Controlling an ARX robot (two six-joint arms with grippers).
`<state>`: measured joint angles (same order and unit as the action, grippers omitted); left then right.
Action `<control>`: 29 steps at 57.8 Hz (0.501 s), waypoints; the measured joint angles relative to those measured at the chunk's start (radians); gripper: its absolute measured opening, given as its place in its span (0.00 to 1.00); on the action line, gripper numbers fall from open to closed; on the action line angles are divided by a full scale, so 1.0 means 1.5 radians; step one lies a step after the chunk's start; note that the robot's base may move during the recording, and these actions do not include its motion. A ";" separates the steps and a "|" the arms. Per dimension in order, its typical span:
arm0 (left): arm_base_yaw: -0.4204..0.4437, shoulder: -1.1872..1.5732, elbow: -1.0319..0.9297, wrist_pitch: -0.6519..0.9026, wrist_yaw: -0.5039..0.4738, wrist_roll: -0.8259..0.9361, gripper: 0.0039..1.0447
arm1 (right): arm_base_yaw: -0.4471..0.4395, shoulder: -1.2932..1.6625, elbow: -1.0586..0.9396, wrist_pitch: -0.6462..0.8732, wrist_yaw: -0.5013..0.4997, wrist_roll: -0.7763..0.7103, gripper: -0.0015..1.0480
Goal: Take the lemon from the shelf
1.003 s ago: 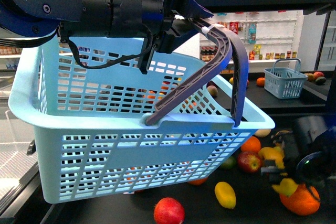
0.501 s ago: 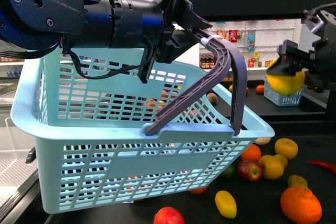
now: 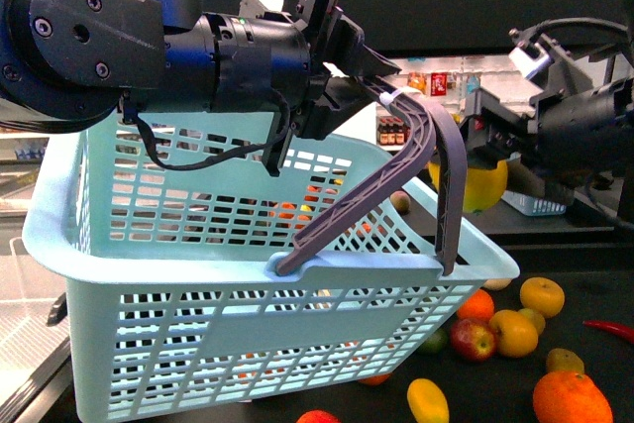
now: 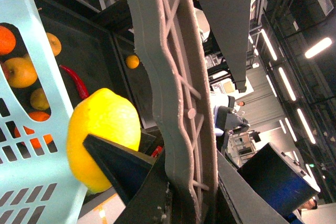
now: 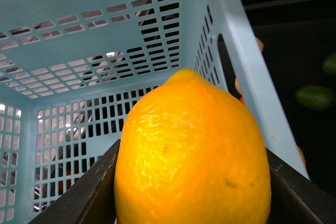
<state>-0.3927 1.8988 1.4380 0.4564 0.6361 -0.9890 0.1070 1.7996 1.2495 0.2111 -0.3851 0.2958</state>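
Shop racks of bottles line the bright wall far behind the basket. Beneath and to the right of the basket lies the shelf, a dark surface strewn with fruit: an apple, an orange and a red chilli.

The left claw is clamped on the grey handle, and the basket hangs from it, tilted. The right claw is closed on the lemon, which is off the shelf, in the air just right of the handle and above the basket's right rim. In the right wrist view the lemon fills the frame between two black fingers, with the basket's open inside behind it.

The basket hides most of the shelf; fruit behind it shows only through the slots. Fruit below the basket is cut off by the frame edge. The handle covers the left claw's tips, and in the front view part of the lemon sits behind the handle.
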 joint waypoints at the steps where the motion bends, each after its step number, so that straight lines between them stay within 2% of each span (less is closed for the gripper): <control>1: 0.000 0.000 0.000 0.000 0.000 0.000 0.11 | 0.002 0.001 0.000 0.001 0.000 0.000 0.60; 15: 0.000 0.000 0.000 0.000 0.000 0.000 0.11 | 0.028 0.026 0.000 0.009 0.010 -0.009 0.61; 24: 0.000 0.000 0.000 0.000 0.002 -0.001 0.11 | 0.033 0.032 0.003 0.027 0.020 -0.015 0.92; 29: 0.000 0.001 0.000 -0.001 0.000 0.001 0.11 | 0.026 0.032 0.011 0.034 0.022 -0.015 0.93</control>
<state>-0.3927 1.9003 1.4380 0.4557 0.6361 -0.9871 0.1467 1.8469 1.2663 0.2619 -0.3519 0.2733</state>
